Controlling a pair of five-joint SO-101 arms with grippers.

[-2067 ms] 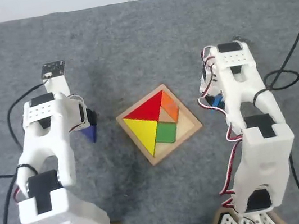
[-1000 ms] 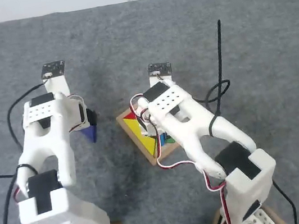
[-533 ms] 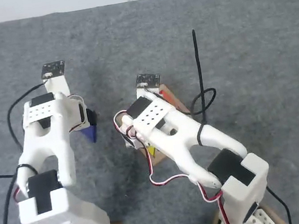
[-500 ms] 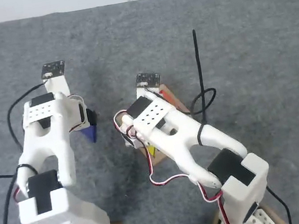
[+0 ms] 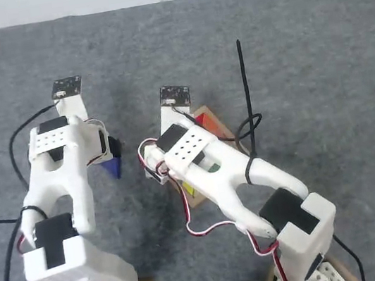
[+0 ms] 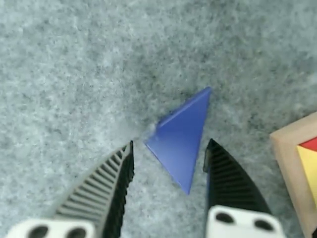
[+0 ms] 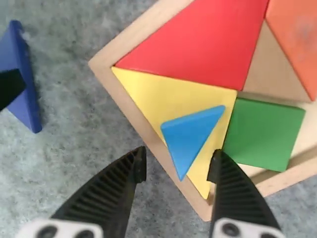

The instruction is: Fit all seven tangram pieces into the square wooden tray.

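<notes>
The square wooden tray point(image 7: 131, 40) holds a red triangle point(image 7: 208, 44), a yellow triangle point(image 7: 163, 96), a green square point(image 7: 262, 134) and an orange piece point(image 7: 294, 39). A small light blue triangle point(image 7: 190, 135) lies loose on top of the yellow one. My right gripper point(image 7: 179, 154) hangs open just over it, a finger on either side, not touching. A dark blue triangle point(image 6: 181, 136) lies on the carpet left of the tray point(image 6: 290, 148). My left gripper point(image 6: 171, 146) is open around it. In the high view the right arm point(image 5: 197, 157) covers most of the tray.
Grey carpet covers the whole table point(image 5: 317, 56). A bare wooden gap point(image 7: 270, 74) shows in the tray between the red, orange and green pieces. A black cable point(image 5: 245, 88) rises from the right arm. The left gripper's black finger point(image 7: 7, 87) is close to the dark blue triangle point(image 7: 22, 79).
The right arm has swung from the right side of the table to above the tray and crept further left. The left arm and dark blue triangle have stayed put.
</notes>
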